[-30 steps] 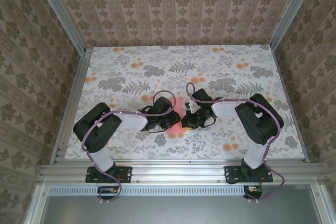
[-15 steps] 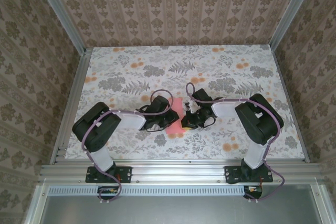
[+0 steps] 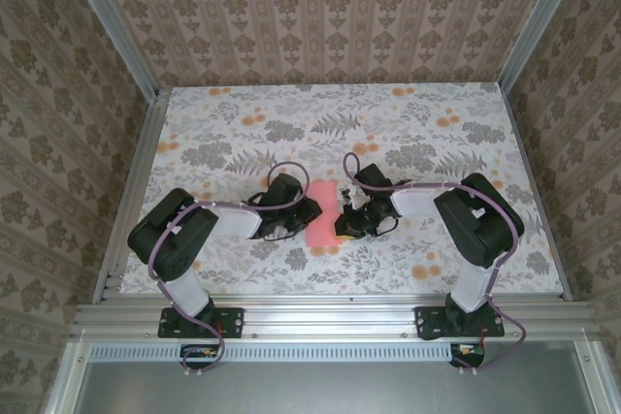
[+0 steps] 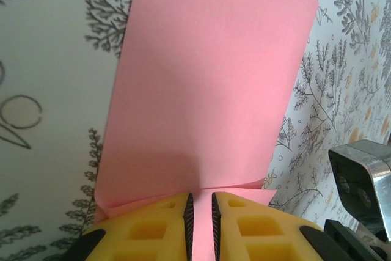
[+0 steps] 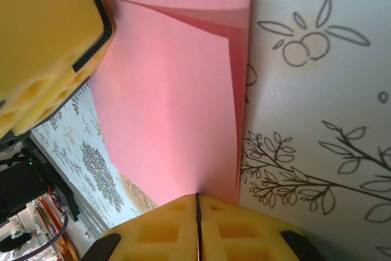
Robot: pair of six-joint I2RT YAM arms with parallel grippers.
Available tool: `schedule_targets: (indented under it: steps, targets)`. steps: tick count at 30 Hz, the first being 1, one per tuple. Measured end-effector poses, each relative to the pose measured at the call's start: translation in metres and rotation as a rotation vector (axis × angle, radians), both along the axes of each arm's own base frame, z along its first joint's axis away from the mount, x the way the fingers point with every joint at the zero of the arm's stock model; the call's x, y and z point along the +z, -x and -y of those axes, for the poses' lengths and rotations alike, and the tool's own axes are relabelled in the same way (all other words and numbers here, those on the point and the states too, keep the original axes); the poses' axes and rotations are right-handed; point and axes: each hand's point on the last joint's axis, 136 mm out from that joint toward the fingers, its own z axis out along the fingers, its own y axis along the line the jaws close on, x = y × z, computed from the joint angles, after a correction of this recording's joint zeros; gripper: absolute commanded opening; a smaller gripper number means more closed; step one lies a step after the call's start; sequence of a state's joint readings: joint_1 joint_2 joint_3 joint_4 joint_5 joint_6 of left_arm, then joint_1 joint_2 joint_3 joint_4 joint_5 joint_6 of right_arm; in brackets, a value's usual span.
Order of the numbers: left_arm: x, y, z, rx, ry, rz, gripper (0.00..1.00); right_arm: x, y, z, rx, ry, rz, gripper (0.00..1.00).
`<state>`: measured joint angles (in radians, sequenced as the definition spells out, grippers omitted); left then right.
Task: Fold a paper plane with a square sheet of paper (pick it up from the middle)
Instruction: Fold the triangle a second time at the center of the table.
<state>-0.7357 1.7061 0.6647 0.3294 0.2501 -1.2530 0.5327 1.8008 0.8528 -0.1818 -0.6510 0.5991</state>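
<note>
Square sheet of paper (image 3: 324, 212), salmon-pink, is seen lying on the floral worktop (image 3: 437, 143), roughly mid-width and closer to the near edge, directly between the two grippers. It is flanked by the left gripper (image 3: 311, 210) on its left edge and the right gripper (image 3: 340, 223) on its right edge, both lowered to the surface. In the left wrist view the paper (image 4: 204, 90) is spread away from the fingers (image 4: 162, 218) as a tall pink panel; a crease line is seen just ahead of the tips and the far right corner is curled. The left fingers are held slightly apart, a narrow gap with pink showing through it; a real pinch cannot be confirmed. In the right wrist view the paper (image 5: 171, 90) is shown as two layers, the upper layer lifted a little along the far edge, a folded edge lying along the bare worktop side. The right fingers (image 5: 159, 230) are pressed together, only a thin seam being left, with the paper's edge met at that seam; whether it is clamped cannot be told. A yellow finger of the other gripper is seen at upper left of that view, over the paper. Patterned walls (image 3: 320, 16) are seen around the worktop.
</note>
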Motion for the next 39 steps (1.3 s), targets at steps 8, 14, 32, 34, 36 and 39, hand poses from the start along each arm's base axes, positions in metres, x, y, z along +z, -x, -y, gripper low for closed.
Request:
schedule_targets:
  steps: [8,14,32,34,36,39]
  targets:
    - [0.001,-0.01,-0.016,0.029,0.026,0.018,0.2,0.0,-0.001,-0.001,0.002,-0.002,0.01,0.1]
    - [0.001,-0.019,-0.029,0.053,0.01,0.024,0.2,0.0,-0.001,-0.001,0.002,-0.002,0.01,0.1]
    - [0.061,-0.017,-0.02,-0.015,-0.02,0.126,0.22,0.0,-0.001,-0.001,0.002,-0.003,0.01,0.1]
    - [0.064,-0.014,-0.01,-0.039,-0.014,0.129,0.21,0.0,-0.001,-0.002,0.003,-0.002,0.01,0.1]
    - [0.055,-0.01,-0.002,-0.061,-0.023,0.111,0.2,0.0,-0.001,-0.002,0.003,-0.002,0.01,0.11]
    - [0.026,-0.003,0.004,-0.084,-0.057,0.049,0.19,0.001,-0.001,-0.002,0.003,-0.002,0.011,0.11]
